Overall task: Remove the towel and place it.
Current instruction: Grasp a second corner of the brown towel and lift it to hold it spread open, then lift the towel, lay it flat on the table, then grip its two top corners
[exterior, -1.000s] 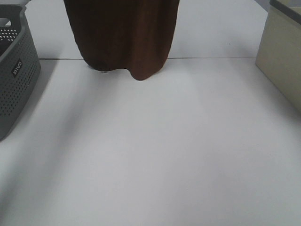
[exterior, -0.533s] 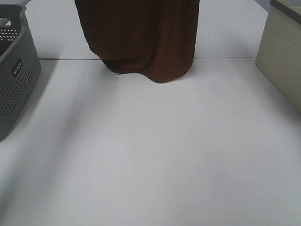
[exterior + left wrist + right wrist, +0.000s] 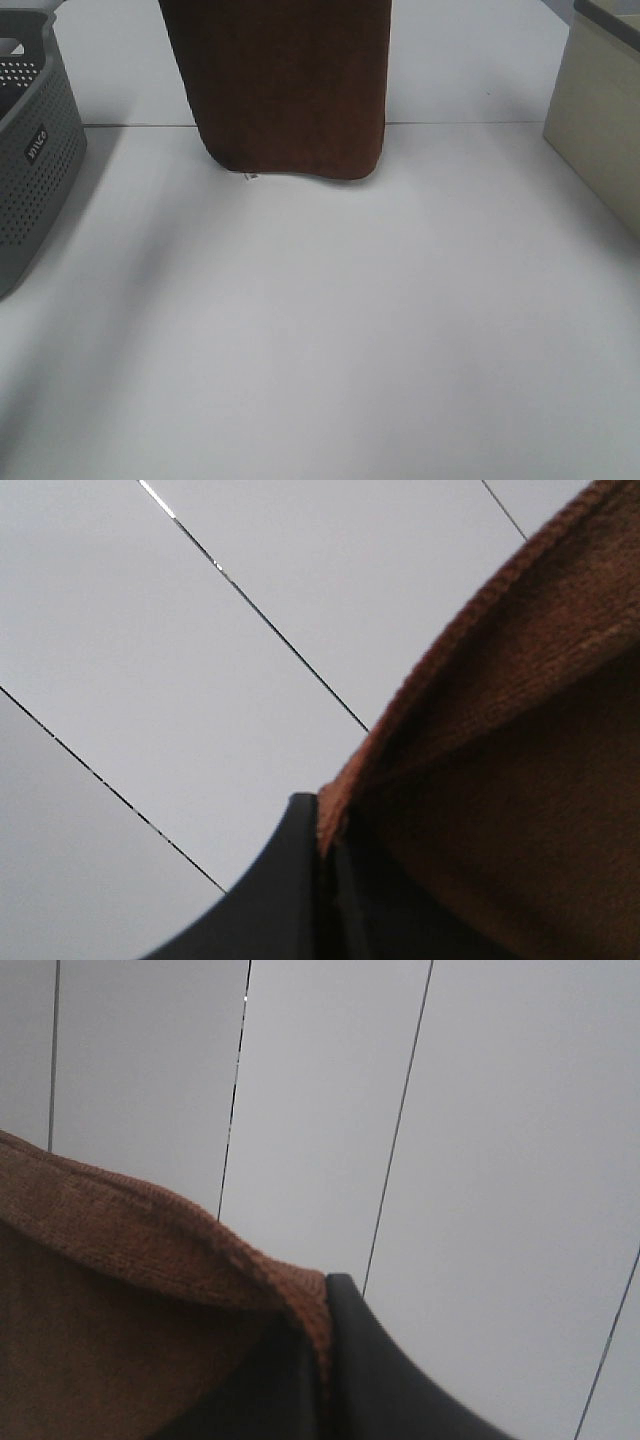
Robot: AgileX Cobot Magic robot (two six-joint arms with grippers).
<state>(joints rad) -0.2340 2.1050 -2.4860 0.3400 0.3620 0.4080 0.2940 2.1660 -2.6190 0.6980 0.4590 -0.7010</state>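
a large dark reddish-brown rectangular terry cloth towel (image 3: 285, 90) is hanging in a broad flat sheet at the far middle of a plain white counter (image 3: 330, 330). its upper part is running out of the top of the high view, so the arms are not showing there. the towel's lower edge is curving gently and hanging just past a thin dark seam that is crossing the counter; whether that edge is touching the surface or hanging just above it cannot be told. a small white tag (image 3: 250, 177) is peeking out at the lower left corner of the cloth.

in the left wrist view, the dark left tool (image 3: 330, 860) is clenching a ribbed hem of the towel (image 3: 520, 760), with the cloth spreading away from the pinch. in the right wrist view, the dark right tool (image 3: 318, 1360) is likewise gripping a hemmed corner of the towel (image 3: 110, 1300). behind both, a pale grey panelled surface with thin dark seams is filling the background.

a grey perforated plastic basket (image 3: 30, 150) is sitting at the left edge of the counter, well apart from the towel. a pale beige box (image 3: 600, 130) with a darker rim is standing at the right edge, also well apart from the cloth.
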